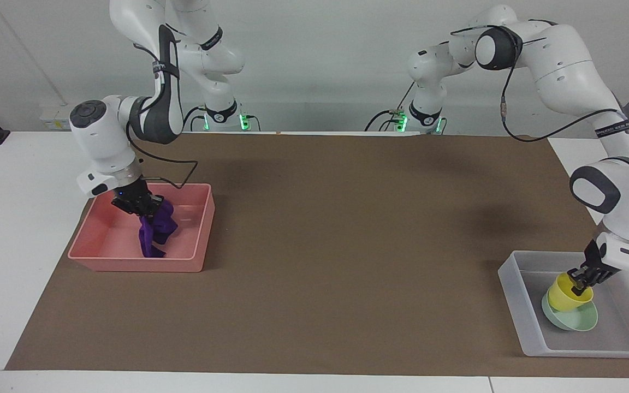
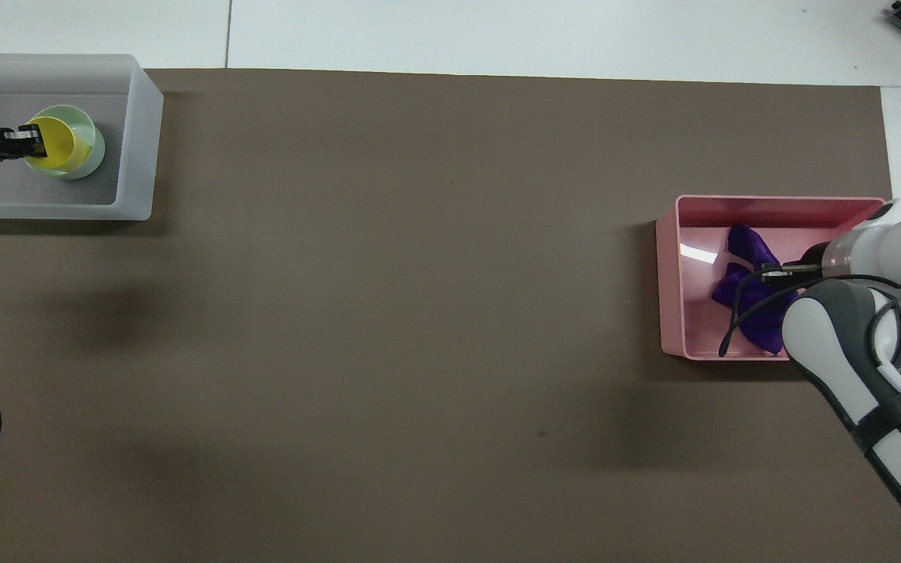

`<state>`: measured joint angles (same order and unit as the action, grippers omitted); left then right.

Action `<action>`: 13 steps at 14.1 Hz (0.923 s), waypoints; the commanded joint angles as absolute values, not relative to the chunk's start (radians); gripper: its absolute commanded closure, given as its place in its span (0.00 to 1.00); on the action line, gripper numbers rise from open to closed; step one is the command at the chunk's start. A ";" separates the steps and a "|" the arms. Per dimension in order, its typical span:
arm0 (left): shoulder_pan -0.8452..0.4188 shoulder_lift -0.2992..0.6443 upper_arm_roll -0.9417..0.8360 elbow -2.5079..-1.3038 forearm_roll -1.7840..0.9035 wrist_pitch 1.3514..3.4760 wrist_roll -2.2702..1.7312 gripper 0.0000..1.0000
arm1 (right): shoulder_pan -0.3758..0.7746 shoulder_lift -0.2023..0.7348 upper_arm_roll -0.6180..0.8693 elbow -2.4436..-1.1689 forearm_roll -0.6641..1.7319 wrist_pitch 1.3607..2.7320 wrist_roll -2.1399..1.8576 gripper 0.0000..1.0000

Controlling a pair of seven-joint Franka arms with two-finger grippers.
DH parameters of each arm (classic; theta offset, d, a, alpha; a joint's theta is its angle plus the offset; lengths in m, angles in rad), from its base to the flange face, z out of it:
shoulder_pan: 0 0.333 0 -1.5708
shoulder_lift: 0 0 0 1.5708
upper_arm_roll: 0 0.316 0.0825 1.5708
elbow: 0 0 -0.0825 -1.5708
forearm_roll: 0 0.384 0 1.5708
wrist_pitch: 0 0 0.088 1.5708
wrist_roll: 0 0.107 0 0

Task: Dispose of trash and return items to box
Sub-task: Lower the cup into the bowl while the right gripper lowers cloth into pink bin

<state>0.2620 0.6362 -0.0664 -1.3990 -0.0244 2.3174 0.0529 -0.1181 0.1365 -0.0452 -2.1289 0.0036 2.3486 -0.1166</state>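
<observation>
Right now your right tool point(image 1: 142, 210) is down inside the pink rectangular plastic tray point(image 1: 194, 232), pinching the small deep-purple soft fabric rag point(image 1: 156, 229). In the overhead view that right tool point(image 2: 771, 273) sits at the 3 o'clock side of the rag point(image 2: 744, 293), and the cloth spreads from it across the pink tray point(image 2: 669, 274) toward the tray's nearer wall. In the facing view the rag's lower end reaches the tray floor while its top bunches at the fingers. You'll find this tray at the right arm's end of the table point(image 1: 347, 245), on the brown mat point(image 1: 347, 284).

Your left tool point(image 1: 581, 282) is pinched on the rim of the small bright-yellow plastic cup point(image 1: 565, 295). The cup stands tilted in the shallow round mint-green bowl point(image 1: 574, 321), which lies on the floor of the shallow rectangular translucent whitish-grey plastic box point(image 1: 516, 305) at the left arm's end of the table.

From overhead, the left tool point(image 2: 28, 141) grips the cup point(image 2: 55, 147) at its 9 o'clock edge, one finger inside the rim and one outside. The bowl point(image 2: 95, 141) shows as a green crescent from 12 to 5 o'clock around the cup. The box point(image 2: 138, 141) holds both.
</observation>
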 commanded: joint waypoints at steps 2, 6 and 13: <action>0.265 0.647 -0.075 -1.365 -0.035 2.293 0.072 0.56 | -0.120 0.133 -0.038 -2.131 0.002 2.362 -0.084 0.00; 0.253 0.624 -0.075 -1.364 -0.029 2.286 0.109 0.00 | -0.120 0.108 -0.029 -2.092 0.002 2.333 -0.077 0.00; 0.144 0.290 -0.075 -1.639 -0.031 2.266 0.170 0.00 | -0.042 0.006 -0.028 -1.993 -0.025 2.102 0.089 0.00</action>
<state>0.1812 0.4355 -0.0897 -1.4780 -0.0243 2.2739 0.1479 -0.0547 0.0410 -0.0367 -1.9945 -0.0043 2.1461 0.0445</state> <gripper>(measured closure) 0.000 0.000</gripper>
